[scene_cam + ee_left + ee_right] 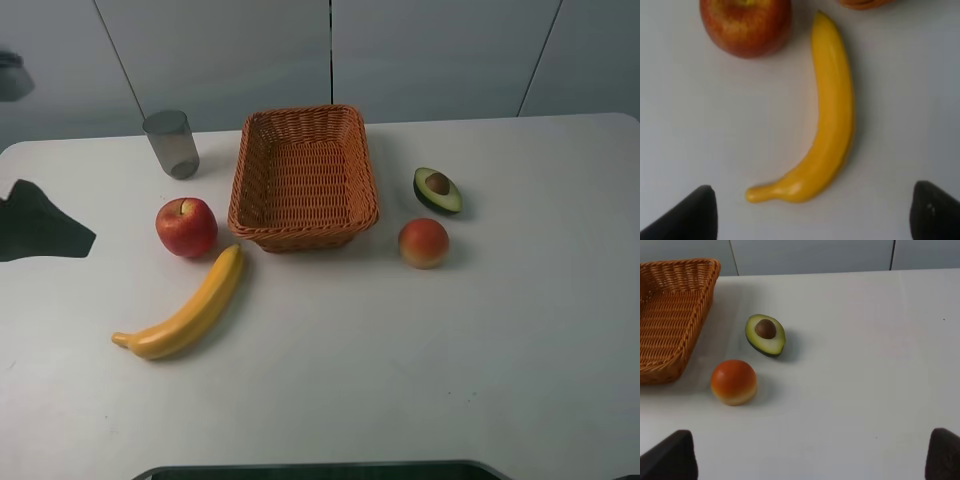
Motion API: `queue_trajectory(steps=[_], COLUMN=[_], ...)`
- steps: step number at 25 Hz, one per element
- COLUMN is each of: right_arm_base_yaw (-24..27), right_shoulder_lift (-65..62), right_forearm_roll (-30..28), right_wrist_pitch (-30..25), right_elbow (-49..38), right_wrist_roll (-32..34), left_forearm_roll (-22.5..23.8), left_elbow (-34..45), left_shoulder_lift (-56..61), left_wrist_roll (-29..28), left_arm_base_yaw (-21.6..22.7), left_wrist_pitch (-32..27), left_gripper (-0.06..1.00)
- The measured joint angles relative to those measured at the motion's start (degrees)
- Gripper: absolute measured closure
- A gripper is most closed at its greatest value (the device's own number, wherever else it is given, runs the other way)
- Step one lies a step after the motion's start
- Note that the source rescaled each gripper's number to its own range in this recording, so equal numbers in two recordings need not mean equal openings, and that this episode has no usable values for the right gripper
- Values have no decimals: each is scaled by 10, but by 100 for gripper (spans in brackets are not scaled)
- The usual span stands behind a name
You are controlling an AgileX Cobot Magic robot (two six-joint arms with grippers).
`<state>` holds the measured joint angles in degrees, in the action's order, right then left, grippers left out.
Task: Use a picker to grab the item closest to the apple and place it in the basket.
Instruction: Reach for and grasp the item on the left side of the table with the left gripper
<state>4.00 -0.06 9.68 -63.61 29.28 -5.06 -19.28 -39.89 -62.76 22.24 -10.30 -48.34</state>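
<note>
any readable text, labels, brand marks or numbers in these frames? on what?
None: no text can be read in any of the three views.
The woven orange-brown wicker basket, red apple, long yellow banana, halved green avocado, round orange-red peach and grey translucent cup show no print or stickers.
The white table shows no writing.

White table (400, 380): wicker basket (304, 236) upper centre; grey cup (171, 143) upper left; apple (186, 226) and banana (190, 307) centre left; avocado half (437, 190) and peach (424, 242) right of the basket.
</note>
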Motion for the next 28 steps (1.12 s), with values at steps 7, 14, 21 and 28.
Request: queue_trajectory(steps=[7, 14, 21, 28], right_arm_base_yaw=[0, 0, 0, 0], right_shoulder_lift=[0, 0, 0, 0], right_forearm_roll=[0, 0, 0, 0], right_wrist_pitch=[0, 0, 0, 0], right_elbow=[0, 0, 0, 0], right_wrist_roll=[0, 0, 0, 0], left_forearm_roll=[70, 141, 178, 224], left_elbow=[-4, -16, -36, -42], left_shoulder_lift=[-137, -248, -332, -372], left_wrist_roll=[-104, -212, -277, -326], left_arm_base_yaw=[-138, -219, -240, -239], left_wrist_pitch=[94, 150, 180, 202], left_gripper=[-4, -4, -4, -4])
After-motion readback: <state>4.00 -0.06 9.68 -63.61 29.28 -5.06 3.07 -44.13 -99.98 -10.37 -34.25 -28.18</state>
